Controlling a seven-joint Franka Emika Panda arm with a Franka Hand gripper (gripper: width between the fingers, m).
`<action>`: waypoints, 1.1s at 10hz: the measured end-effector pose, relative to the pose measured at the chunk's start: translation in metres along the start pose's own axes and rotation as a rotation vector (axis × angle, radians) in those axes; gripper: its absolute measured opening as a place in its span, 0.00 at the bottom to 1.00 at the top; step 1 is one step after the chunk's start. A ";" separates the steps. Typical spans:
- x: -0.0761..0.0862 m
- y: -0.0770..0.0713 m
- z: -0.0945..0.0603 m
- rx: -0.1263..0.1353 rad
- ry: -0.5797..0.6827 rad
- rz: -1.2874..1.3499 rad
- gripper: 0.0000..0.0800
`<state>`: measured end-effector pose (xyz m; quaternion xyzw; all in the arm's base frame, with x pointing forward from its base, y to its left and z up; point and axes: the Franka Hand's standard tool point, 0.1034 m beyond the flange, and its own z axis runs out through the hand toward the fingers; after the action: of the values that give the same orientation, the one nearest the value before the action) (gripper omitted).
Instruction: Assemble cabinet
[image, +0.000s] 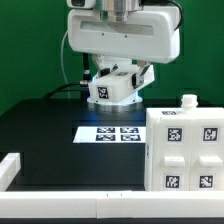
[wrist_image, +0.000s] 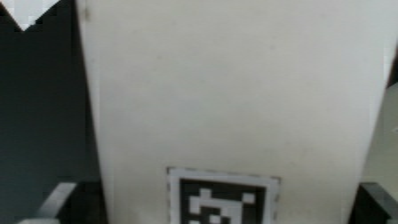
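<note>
My gripper hangs over the back of the black table and is shut on a white cabinet part with a black-and-white tag, held above the table. In the wrist view this part fills most of the picture as a tall white face with one tag near the gripper. A dark finger shows at each side of it. The white cabinet box with several tagged fronts stands at the exterior view's front right, with a small white knob on top.
The marker board lies flat on the table below and in front of the gripper. A white rail runs along the front edge and the exterior view's left corner. A green wall stands behind.
</note>
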<state>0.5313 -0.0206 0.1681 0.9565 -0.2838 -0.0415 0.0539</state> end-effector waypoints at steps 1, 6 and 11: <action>0.012 -0.018 -0.016 -0.010 0.032 -0.033 0.70; 0.036 -0.048 -0.052 -0.017 0.099 -0.084 0.70; 0.038 -0.105 -0.049 0.019 0.287 -0.116 0.70</action>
<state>0.6251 0.0497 0.2019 0.9679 -0.2178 0.0950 0.0824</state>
